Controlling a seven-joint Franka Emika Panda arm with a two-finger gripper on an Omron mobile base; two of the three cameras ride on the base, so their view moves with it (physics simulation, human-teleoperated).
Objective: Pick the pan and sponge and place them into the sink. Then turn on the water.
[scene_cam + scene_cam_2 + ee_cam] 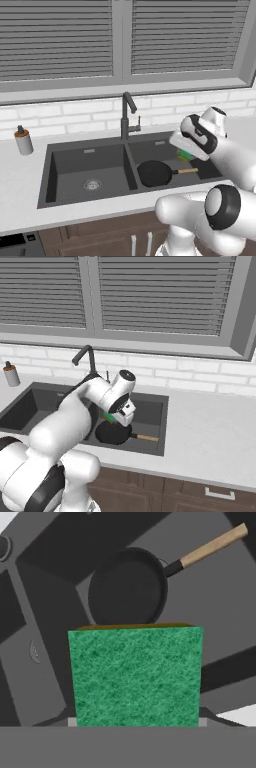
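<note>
Below a shuttered kitchen window, the claw (119, 417) pinches the small green, orange-backed sponge (135, 676) above the dark grey double-basin sink (90, 148), the black wooden-handled frying pan (129, 586) lying directly beneath, so releasing low over the basin looks soundest.

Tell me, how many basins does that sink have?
2. The left basin holds only its drain; the right basin holds the pan, with the sponge held above it.
</note>
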